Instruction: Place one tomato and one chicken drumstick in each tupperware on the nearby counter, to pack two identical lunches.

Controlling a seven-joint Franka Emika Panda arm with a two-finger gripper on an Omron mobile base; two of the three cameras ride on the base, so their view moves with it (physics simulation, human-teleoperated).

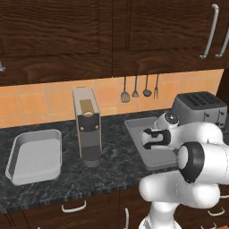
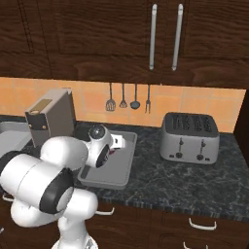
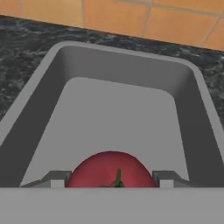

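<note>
A bright red tomato (image 3: 109, 168) with a dark green stem sits between the two fingertips of my gripper (image 3: 111, 179), which is shut on it. It hangs low inside a light grey tupperware (image 3: 122, 65), near that tray's middle. From the base views, my hand (image 1: 154, 136) reaches over this right-hand tupperware (image 1: 134, 127) on the black counter (image 1: 112, 165). A second tupperware (image 1: 33, 156) lies with nothing in it at the left. The chicken drumstick is out of view.
A tall beige-grey coffee machine (image 1: 87, 127) stands between the two trays. A silver toaster (image 2: 189, 136) sits to the right of the near tray. Kitchen utensils (image 1: 138, 89) hang on the orange tiled wall, with dark wood cabinets above.
</note>
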